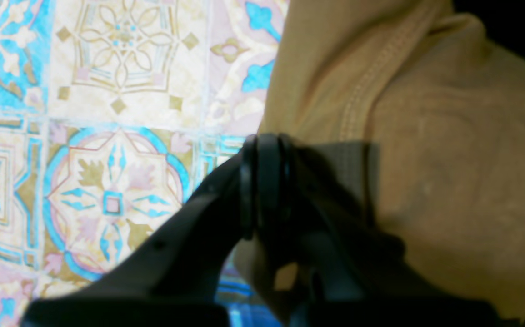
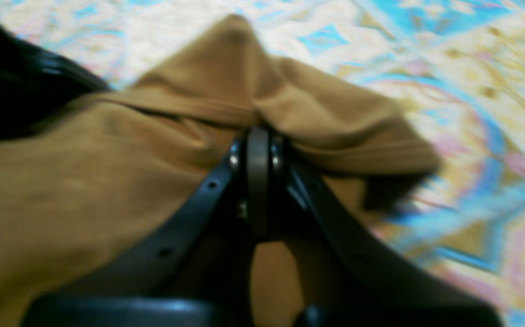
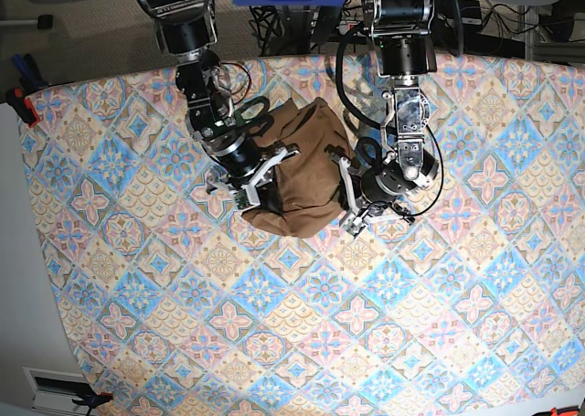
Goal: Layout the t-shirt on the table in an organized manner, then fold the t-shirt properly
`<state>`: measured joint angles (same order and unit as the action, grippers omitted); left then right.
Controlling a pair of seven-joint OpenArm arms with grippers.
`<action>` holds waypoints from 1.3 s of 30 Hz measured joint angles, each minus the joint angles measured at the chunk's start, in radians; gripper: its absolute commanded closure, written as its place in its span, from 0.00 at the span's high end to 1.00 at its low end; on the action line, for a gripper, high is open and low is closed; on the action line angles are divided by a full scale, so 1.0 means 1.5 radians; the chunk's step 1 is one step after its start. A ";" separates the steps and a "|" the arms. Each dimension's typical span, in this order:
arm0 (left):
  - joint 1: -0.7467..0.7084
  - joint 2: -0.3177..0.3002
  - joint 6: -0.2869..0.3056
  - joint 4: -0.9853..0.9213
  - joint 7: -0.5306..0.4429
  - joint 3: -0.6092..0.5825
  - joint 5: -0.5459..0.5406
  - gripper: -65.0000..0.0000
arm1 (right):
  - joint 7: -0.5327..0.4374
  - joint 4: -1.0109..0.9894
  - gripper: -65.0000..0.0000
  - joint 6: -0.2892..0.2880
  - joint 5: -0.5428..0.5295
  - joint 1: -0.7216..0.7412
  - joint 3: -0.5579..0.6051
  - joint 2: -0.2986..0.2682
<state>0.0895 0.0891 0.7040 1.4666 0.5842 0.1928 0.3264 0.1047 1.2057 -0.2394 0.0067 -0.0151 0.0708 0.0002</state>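
The tan-brown t-shirt [image 3: 302,174] lies bunched in a heap on the far middle of the patterned table [image 3: 274,325]. In the base view my right gripper [image 3: 249,197] is at the heap's front left corner and my left gripper [image 3: 349,217] at its front right edge. The right wrist view shows the right gripper [image 2: 257,131] shut, with folds of the t-shirt [image 2: 85,181] gathered around its tips. In the left wrist view the left gripper [image 1: 267,138] is shut at the hemmed edge of the t-shirt [image 1: 448,159], with fabric showing between its fingers lower down.
Both arm bases and loose cables [image 3: 274,18] stand along the table's far edge. A red clamp [image 3: 20,101] sits at the far left corner. The table's left edge [image 3: 23,251] borders a white floor strip. Tile-pattern cloth [image 1: 107,68] spreads to the left of the left gripper.
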 measured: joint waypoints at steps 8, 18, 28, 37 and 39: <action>-0.005 0.002 -0.001 0.117 0.009 0.003 0.008 0.00 | 0.124 0.213 0.00 0.004 0.008 -0.072 -0.004 -0.003; -0.071 0.003 -0.001 0.277 0.010 0.027 -0.072 0.00 | 0.216 0.372 0.00 0.002 0.007 -0.123 -0.044 -0.002; -0.173 0.002 0.001 0.353 -0.030 0.100 -0.145 0.00 | 0.210 0.441 0.00 0.007 0.008 -0.226 -0.132 -0.002; -0.327 0.001 -0.002 0.352 -0.258 0.129 -0.152 0.00 | 0.203 0.455 0.00 0.007 0.006 -0.369 -0.214 0.002; -0.361 0.002 -0.003 0.352 -0.301 0.130 -0.157 0.00 | 0.204 0.461 0.00 0.007 0.006 -0.383 -0.230 0.002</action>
<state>-0.4522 0.0914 0.7002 1.9953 0.1329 0.3874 0.0902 0.4107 1.8965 -0.2283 0.0154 -0.5896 -0.2737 0.0032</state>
